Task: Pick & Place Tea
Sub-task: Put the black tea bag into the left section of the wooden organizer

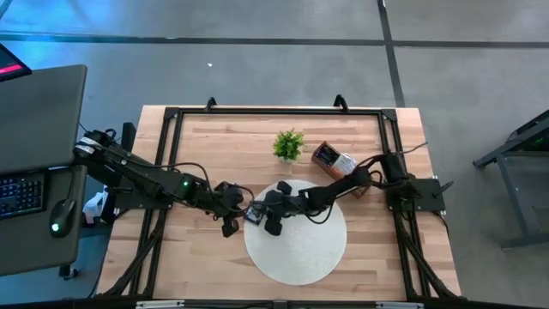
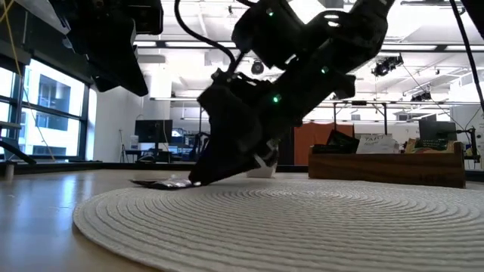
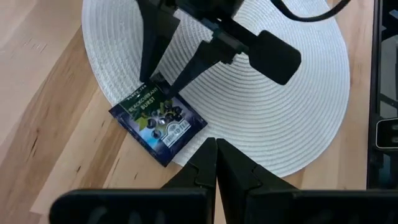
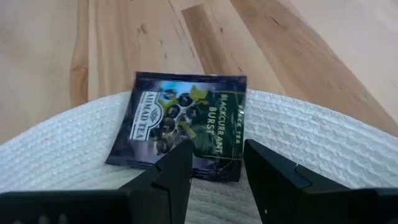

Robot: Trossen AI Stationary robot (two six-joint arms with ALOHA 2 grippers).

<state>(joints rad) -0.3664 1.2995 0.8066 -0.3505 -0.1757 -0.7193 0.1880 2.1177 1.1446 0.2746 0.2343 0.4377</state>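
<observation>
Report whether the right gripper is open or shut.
Open: the right gripper's two fingers stand apart, astride the tea sachet's edge on the white mat.

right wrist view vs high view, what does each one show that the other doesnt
Only the right wrist view shows the print on the tea sachet, dark with "Blackcurrant Burst", lying half on the mat's edge and half on the wood, with the open right gripper over its near edge.

Only the high view shows the left gripper shut beside the mat, the potted plant and the wooden tray.

Both show the white round mat and the wooden table.
</observation>
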